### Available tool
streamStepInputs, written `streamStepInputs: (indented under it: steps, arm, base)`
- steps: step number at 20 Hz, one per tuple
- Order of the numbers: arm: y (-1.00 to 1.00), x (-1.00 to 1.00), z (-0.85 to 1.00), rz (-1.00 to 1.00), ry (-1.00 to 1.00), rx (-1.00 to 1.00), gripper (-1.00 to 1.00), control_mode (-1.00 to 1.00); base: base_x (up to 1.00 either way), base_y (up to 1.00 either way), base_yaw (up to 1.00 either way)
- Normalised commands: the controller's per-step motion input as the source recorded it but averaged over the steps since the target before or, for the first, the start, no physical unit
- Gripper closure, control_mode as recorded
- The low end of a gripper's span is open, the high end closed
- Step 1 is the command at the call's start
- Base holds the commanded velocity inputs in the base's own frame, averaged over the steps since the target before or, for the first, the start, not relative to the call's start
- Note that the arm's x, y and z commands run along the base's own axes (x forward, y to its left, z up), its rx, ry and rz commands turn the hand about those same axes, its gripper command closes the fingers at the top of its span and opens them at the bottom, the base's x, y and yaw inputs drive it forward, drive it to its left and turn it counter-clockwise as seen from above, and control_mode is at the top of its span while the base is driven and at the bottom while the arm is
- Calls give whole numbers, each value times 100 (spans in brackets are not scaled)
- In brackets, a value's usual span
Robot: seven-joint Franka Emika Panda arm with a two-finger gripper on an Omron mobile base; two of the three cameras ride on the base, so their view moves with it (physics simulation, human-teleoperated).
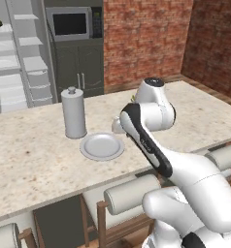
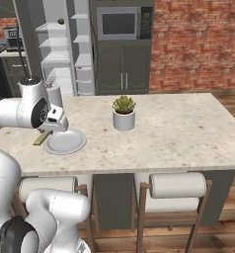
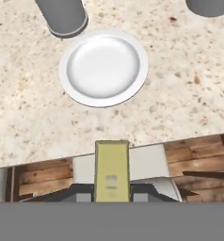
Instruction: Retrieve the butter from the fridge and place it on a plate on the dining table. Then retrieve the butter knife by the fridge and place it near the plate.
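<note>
My gripper [image 3: 112,192] is shut on the butter [image 3: 112,165], a pale yellow stick that points forward over the near edge of the dining table [image 3: 34,117]. The round light-grey plate [image 3: 103,68] lies bare on the stone top just beyond the stick's end. From the right base view, the butter [image 2: 40,139] hangs low beside the plate [image 2: 70,143], under the hand. The plate [image 1: 102,146] also lies left of my arm in the left base view. The fridge [image 1: 20,58] stands open behind the table. The butter knife is out of view.
A tall grey canister [image 1: 74,113] stands right behind the plate. A potted plant [image 2: 124,112] sits mid-table to the right. Roll-back stools [image 2: 177,185] line the near side of the table. A dark cabinet with a microwave [image 2: 120,23] stands next to the fridge.
</note>
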Motion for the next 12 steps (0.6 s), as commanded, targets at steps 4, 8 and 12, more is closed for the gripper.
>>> streamStepInputs:
  steps: [4,8,12]
  arm:
    - [38,75,-30,-9,7,-4,100,-100]
    - [13,57,-39,-11,7,-8,100,-100]
    - [4,52,-42,-13,6,-10,100,-100]
  base:
    - [0,0,0]
    - [0,0,0]
    - [0,0,0]
